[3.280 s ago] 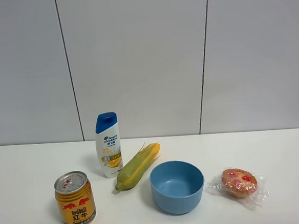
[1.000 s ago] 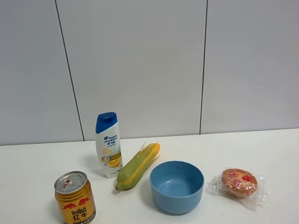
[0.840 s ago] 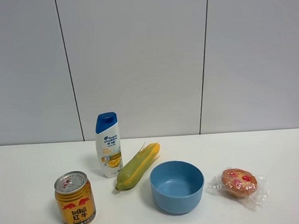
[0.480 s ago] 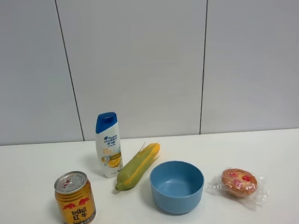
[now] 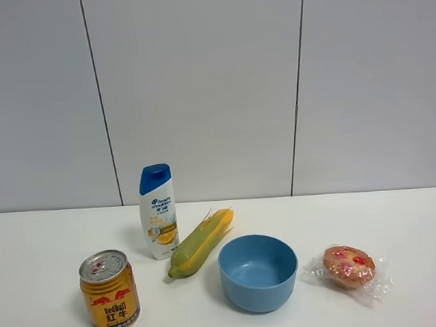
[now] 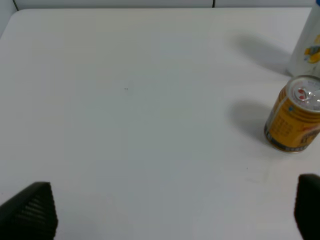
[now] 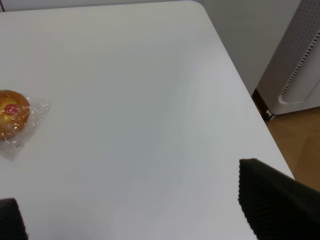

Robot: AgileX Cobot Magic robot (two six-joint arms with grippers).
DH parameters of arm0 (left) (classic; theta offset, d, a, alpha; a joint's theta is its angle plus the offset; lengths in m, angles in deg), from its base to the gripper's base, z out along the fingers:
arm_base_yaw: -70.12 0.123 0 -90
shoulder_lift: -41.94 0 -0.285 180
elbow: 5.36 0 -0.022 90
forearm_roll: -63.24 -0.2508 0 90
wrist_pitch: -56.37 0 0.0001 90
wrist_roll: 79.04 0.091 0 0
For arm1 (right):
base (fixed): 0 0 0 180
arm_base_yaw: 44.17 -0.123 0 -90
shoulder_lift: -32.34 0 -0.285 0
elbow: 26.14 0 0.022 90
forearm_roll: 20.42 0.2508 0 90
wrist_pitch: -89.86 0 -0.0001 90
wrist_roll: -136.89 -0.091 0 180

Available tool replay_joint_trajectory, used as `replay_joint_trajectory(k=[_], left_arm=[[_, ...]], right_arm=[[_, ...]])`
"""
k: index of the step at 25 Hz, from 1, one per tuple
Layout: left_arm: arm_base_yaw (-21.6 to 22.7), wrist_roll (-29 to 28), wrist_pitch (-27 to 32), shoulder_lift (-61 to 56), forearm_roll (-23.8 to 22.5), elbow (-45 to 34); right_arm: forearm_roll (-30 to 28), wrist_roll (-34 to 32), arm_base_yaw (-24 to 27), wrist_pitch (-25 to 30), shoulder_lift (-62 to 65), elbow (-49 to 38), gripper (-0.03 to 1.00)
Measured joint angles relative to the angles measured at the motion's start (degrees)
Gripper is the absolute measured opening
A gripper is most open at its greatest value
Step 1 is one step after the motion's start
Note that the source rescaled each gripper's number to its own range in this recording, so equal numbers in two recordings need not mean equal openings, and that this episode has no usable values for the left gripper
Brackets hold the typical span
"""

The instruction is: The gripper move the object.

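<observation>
The gold-yellow Red Bull can [image 5: 109, 291] stands upright at the table's front left, silver top up. It also shows in the left wrist view [image 6: 294, 121], apart from the gripper and off to one side. My left gripper [image 6: 169, 215] is open and empty, only its two black fingertips [image 6: 31, 210] show at the frame's corners. My right gripper [image 7: 145, 215] is open and empty over bare table, with one wide black finger [image 7: 272, 197] near the table's right edge. Neither gripper shows in the exterior high view.
A white blue-capped shampoo bottle [image 5: 158, 210] stands behind the can. A corn cob [image 5: 200, 242], a blue bowl [image 5: 258, 272] and a wrapped bun [image 5: 349, 266] lie to the right. The bun shows in the right wrist view [image 7: 12, 113]. The table edge [image 7: 240, 85] drops to the floor.
</observation>
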Motion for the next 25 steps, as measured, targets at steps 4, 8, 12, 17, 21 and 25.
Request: replay_joint_trajectory(k=[4,8,12,17,21,25], left_arm=[[0.0,0.0,0.0,0.0,0.0,0.0],[0.0,0.0,0.0,0.0,0.0,0.0],[0.0,-0.1,0.0,0.0,0.0,0.0],[0.0,-0.1,0.0,0.0,0.0,0.0],[0.0,-0.1,0.0,0.0,0.0,0.0],[0.0,0.0,0.0,0.0,0.0,0.0]], right_arm=[[0.0,0.0,0.0,0.0,0.0,0.0,0.57],[0.0,0.0,0.0,0.0,0.0,0.0,0.57],[0.0,0.0,0.0,0.0,0.0,0.0,0.57],[0.0,0.0,0.0,0.0,0.0,0.0,0.57],[0.0,0.0,0.0,0.0,0.0,0.0,0.57],[0.0,0.0,0.0,0.0,0.0,0.0,0.57]])
